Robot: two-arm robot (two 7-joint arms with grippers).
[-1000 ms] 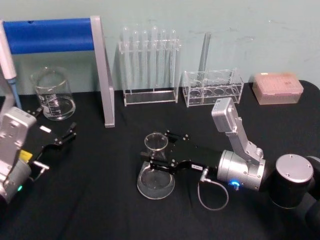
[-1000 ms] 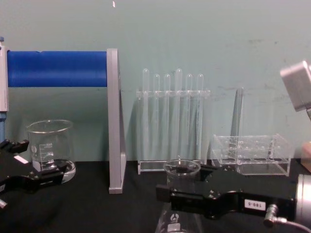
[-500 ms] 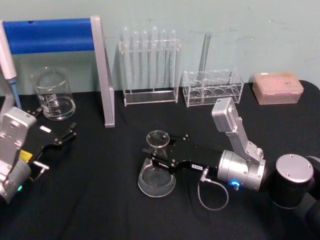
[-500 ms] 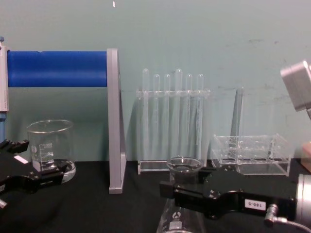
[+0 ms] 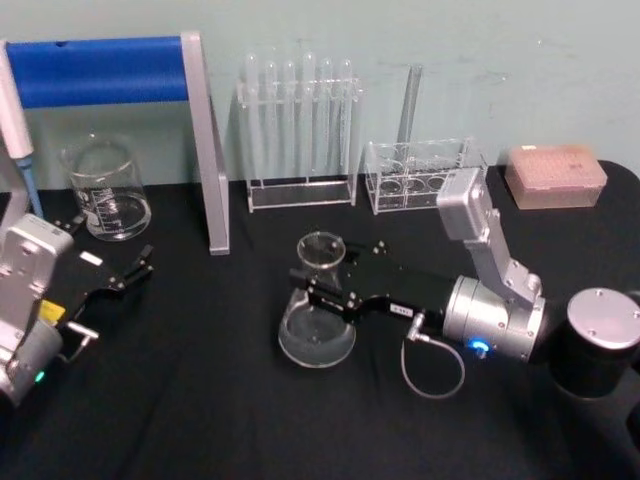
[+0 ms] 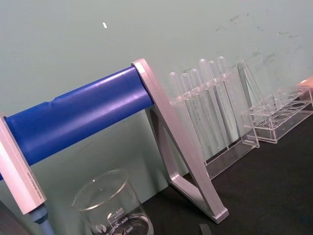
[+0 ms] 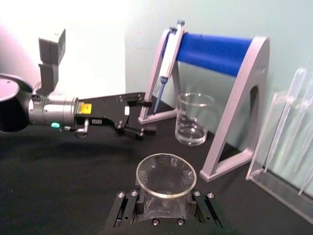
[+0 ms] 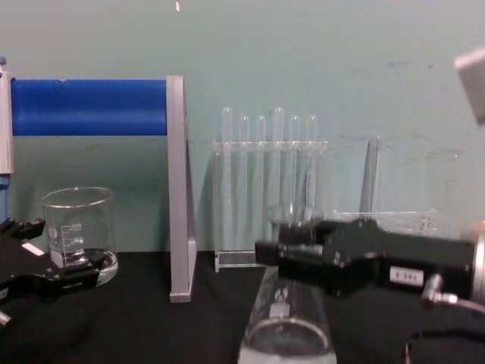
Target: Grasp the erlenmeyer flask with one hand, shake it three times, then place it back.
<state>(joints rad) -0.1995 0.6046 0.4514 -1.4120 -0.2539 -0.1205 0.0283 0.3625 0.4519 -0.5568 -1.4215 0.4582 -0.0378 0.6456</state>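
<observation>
On the black body of the right gripper [image 5: 312,288] a white label [image 8: 408,277] is carried, its writing too blurred to be read. On the beaker [image 6: 115,210], "400" and "300" are printed. Near the middle of the table [image 5: 200,400], the erlenmeyer flask [image 5: 317,335] is pinched at its neck by the right gripper. The left gripper [image 7: 146,117] is parked near the beaker, fingers spread, nothing held.

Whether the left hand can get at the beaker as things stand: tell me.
Probably yes: the left hand lies open just short of the beaker, roughly facing it, nothing between them; the stand's grey leg stands off to one side.
</observation>
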